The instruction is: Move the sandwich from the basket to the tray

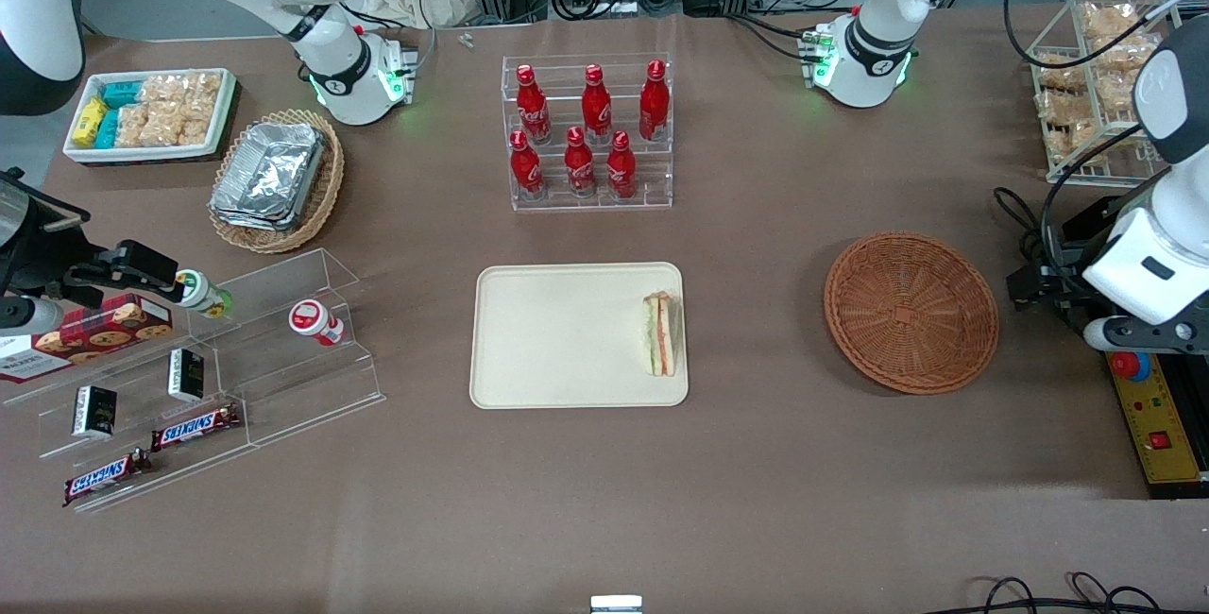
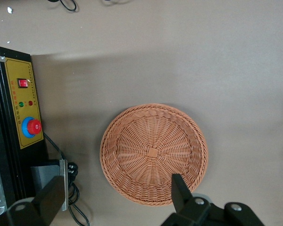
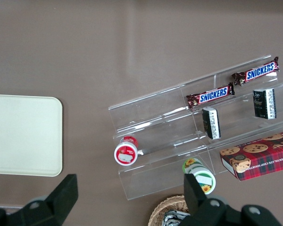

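On the tray [image 1: 567,335], the sandwich [image 1: 660,333] is seen lying just inside the short rim that faces the basket [image 1: 911,311], filling layers showing. The basket sits well apart from the tray, toward the working arm's end of the table, and is seen with nothing in it. The gripper [image 2: 118,197] is held above the basket, fingers [image 2: 180,191] spread wide and released, nothing between them. Beside the basket, a black and yellow control box [image 2: 24,110] with a red button is noted; its small lettering cannot be read. Farther from the front camera than the tray, six red bottles [image 1: 586,129] with white script labels stand in a clear rack [image 1: 590,194]. Toward the parked arm's end, two bars marked SNICKERS [image 3: 210,95] lie on a clear stepped stand [image 1: 283,387], near a red cookie box [image 3: 262,160] on which CHOCOLATE CHIP is read. A tan basket of foil containers [image 1: 272,178] and a white bin of snack packets [image 1: 151,113] lie farther from the front camera than the stand.
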Controlling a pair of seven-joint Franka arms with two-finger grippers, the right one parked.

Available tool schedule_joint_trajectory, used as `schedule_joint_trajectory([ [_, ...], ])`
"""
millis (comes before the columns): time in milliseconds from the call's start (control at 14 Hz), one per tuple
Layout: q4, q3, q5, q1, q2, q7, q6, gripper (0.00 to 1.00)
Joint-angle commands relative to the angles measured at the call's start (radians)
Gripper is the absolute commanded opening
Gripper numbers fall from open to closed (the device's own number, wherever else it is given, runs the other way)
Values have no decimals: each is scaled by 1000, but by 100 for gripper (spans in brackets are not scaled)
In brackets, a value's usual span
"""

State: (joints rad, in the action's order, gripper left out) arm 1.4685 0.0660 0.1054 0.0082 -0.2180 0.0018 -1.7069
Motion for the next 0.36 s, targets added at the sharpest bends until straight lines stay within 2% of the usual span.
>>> schedule_joint_trajectory([
  [0,-33,-14,-13,-14,-29,-3,20,100],
  [286,-33,-14,-13,-13,-27,0,26,100],
])
